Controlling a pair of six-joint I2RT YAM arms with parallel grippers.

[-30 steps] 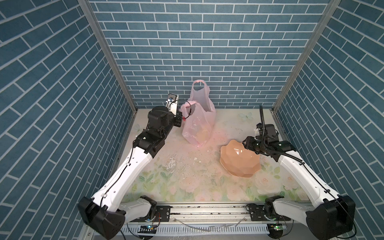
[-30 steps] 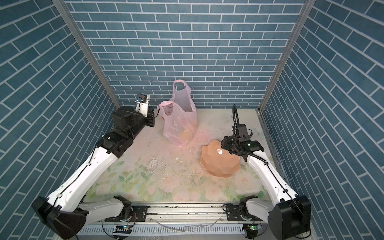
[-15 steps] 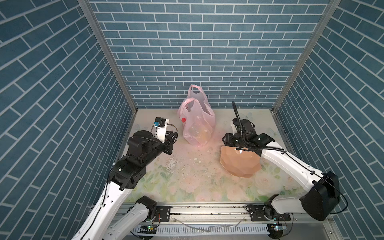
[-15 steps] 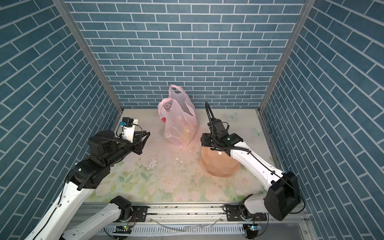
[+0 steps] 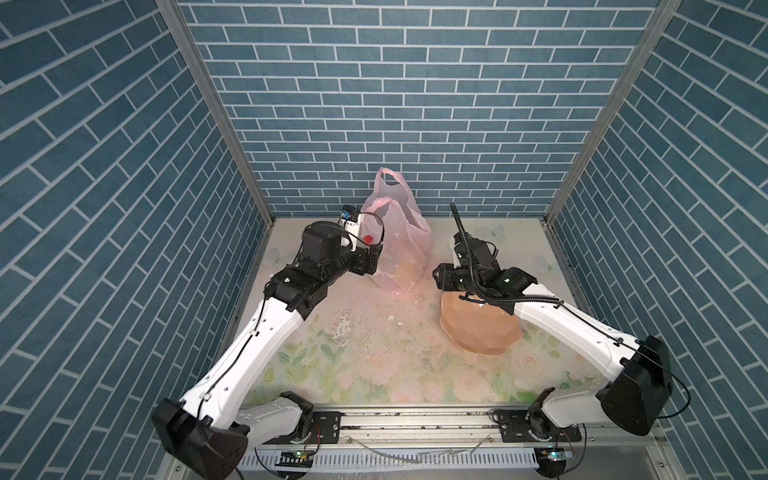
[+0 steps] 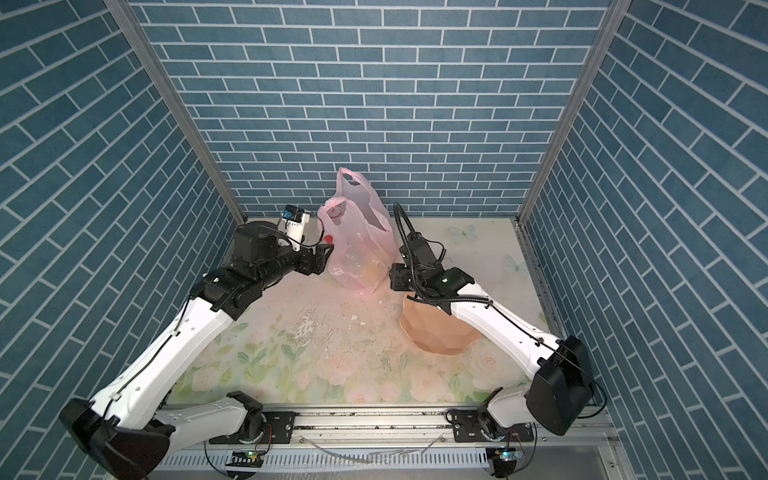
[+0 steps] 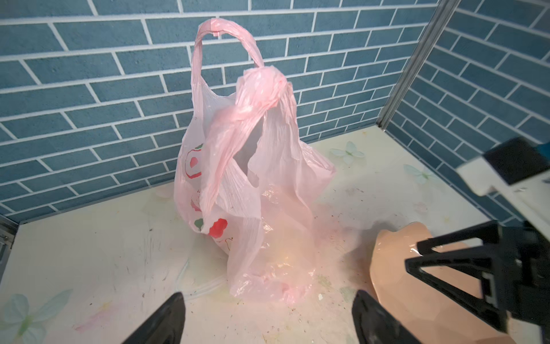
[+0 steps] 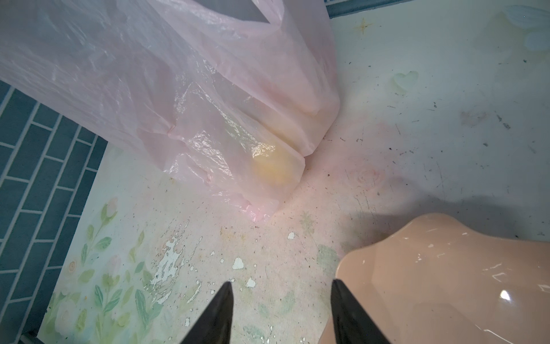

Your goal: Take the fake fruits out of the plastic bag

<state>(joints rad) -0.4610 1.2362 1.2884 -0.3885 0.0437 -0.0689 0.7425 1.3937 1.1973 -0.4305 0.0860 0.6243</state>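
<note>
The pale pink plastic bag [image 5: 401, 232] [image 6: 361, 245] stands upright near the back wall, both loop handles up, the near one sagging. Fake fruits show only as a yellow-orange blur [image 8: 270, 169] [image 5: 409, 270] through its lower wall. My left gripper [image 5: 377, 259] [image 7: 269, 295] hovers high at the bag's left side, open wide and holding nothing. My right gripper [image 5: 438, 278] [image 8: 281, 283] is open and empty just right of the bag's base, above the bowl's far rim. Between the two grippers sits the bag [image 7: 268, 283].
A peach scalloped bowl [image 5: 478, 332] [image 6: 436, 332] [image 8: 446, 283] lies on the floral table under my right forearm. Blue brick walls close in the back and both sides. The table [image 5: 374, 353] is scuffed, with paint flecks in the middle.
My left gripper let go of the bag's near handle, drew back, then returned beside the bag with its jaws wide. My right gripper swung left over the bowl toward the bag.
</note>
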